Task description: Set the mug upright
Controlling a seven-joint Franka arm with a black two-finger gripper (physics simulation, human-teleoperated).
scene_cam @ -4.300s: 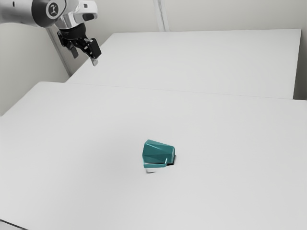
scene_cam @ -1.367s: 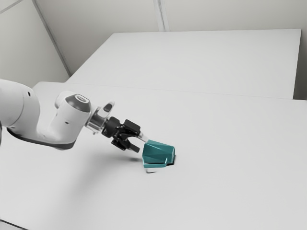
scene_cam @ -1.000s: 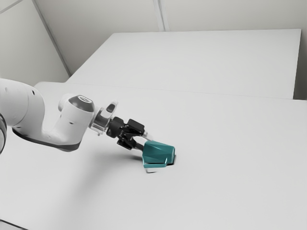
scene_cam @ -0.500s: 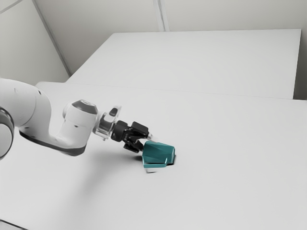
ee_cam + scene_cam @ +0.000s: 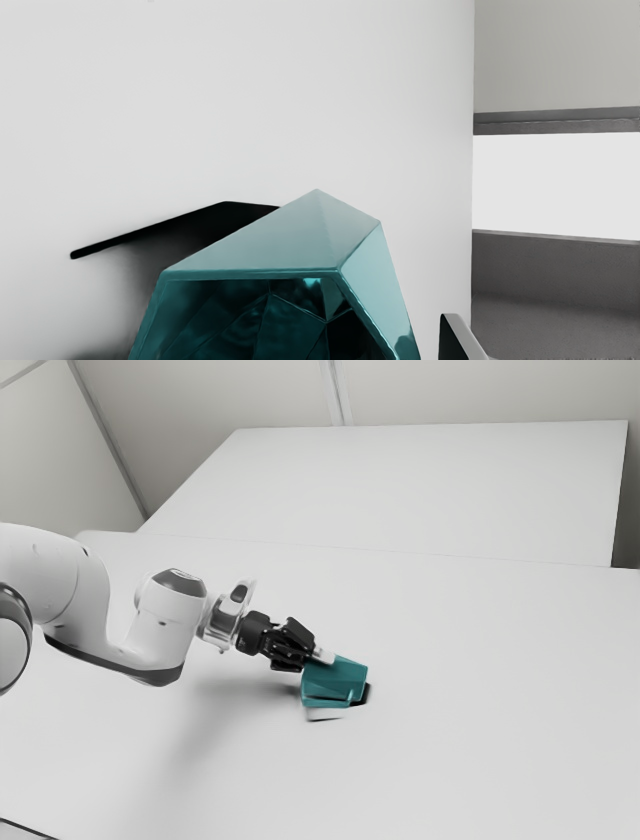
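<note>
Mug (image 5: 338, 682) tipped over, well inside table edges (image 5: 420, 556)

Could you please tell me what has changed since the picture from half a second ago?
The gripper has moved slightly toward the exterior view's right, and the mug has shifted a little the same way. I cannot tell whether it has been taken hold of. It still lies on its side on the table.
</note>
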